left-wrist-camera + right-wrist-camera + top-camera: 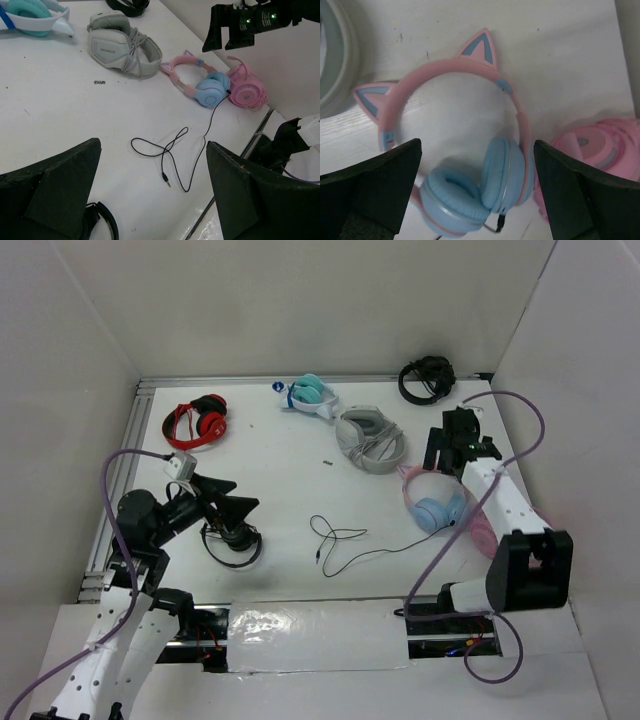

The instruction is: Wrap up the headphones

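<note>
The headphones [437, 502] lie at the right side of the top view, their black cable [163, 162] loose and spread out. Their cable is not wrapped yet. The right gripper [476, 160] hangs wide open above them. The left gripper [152, 165] is open too, empty.

Even, bright overhead light with soft shadows; the right wrist view is slightly soft, and its dark fingers [370, 185] blur.
</note>
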Controlling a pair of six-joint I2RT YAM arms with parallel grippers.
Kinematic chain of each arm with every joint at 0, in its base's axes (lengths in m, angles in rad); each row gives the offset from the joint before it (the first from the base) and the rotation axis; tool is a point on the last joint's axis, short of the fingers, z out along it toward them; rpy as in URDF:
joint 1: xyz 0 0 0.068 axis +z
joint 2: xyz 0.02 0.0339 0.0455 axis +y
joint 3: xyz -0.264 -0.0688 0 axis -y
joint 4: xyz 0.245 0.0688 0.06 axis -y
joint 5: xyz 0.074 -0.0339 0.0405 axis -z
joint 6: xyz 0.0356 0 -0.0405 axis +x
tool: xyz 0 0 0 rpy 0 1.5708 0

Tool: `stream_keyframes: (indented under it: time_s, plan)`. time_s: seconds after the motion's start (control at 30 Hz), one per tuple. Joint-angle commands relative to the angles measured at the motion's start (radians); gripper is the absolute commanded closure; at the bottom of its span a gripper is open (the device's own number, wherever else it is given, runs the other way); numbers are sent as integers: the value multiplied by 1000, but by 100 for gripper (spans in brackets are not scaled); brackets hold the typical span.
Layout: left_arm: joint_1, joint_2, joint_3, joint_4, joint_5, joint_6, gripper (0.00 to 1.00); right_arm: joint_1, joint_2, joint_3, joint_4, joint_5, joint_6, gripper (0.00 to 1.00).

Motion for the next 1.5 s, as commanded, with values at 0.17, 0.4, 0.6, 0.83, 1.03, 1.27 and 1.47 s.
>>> stream_keyframes:
  time_s: [0.17,0.4,0.6,0.83,1.03,1.27,1.47]
  plan:
    - [2,46,11,5,-46,26,1,-89,200,72,154,-91,-375,3]
    - [2,0,-18,12,-100,28,1,-141,366,121,134,-115,-409,3]
    - [3,-9,-14,-29,-230,-49,1,-158,432,136,108,-183,-427,18]
    - [3,66,35,-51,-102,20,1,-189,440,133,126,-224,-429,59]
    - [3,95,31,-48,-119,21,1,-187,345,106,154,-264,-462,90]
    - [3,60,14,-23,-46,49,1,-187,135,38,232,-321,-494,100]
    - [3,74,23,-6,42,75,1,-163,-89,67,231,-315,-524,100]
